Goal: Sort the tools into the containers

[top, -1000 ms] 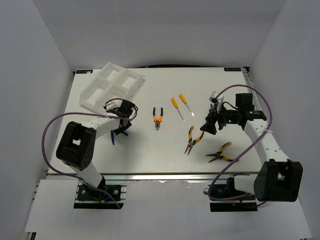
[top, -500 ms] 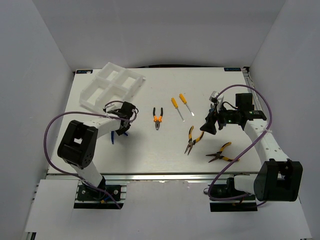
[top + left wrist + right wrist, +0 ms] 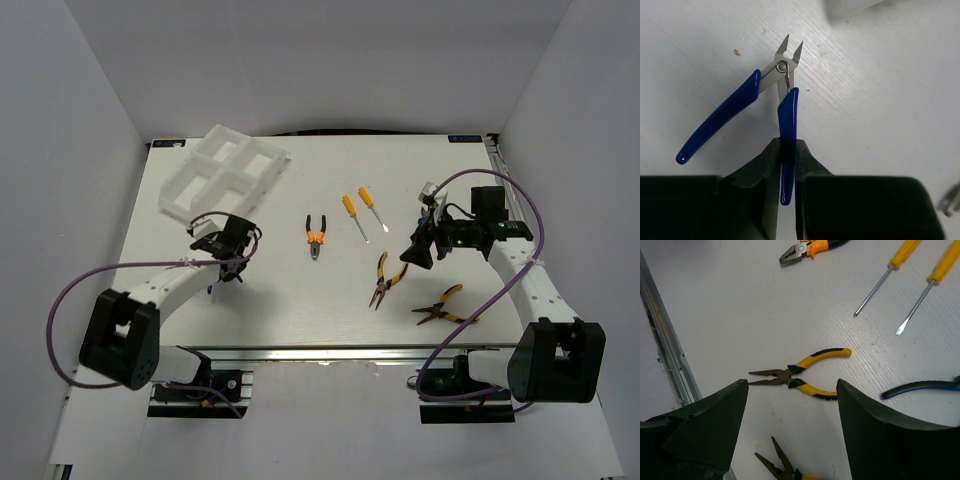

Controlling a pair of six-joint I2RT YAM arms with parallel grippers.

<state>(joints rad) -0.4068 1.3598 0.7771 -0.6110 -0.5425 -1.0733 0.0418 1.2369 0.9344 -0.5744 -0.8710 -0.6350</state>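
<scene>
Blue cutters (image 3: 788, 112) sit just in front of the white tray (image 3: 228, 166). My left gripper (image 3: 788, 146) clamps one handle only, so the other splays out, and I'd guess it lifts wobbly. Orange pliers (image 3: 316, 237) and screwdrivers (image 3: 349, 206) lie mid-table, out of that path. My right gripper (image 3: 792, 390) hangs wide open over the yellow-black pliers (image 3: 805, 371).

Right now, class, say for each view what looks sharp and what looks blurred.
Left wrist: blue-handled cutters sharp, white tray blurred. Right wrist: yellow-black needle-nose pliers crisp, right gripper's fingers soft-edged. Top external: evenly sharp, faint shadows.
</scene>
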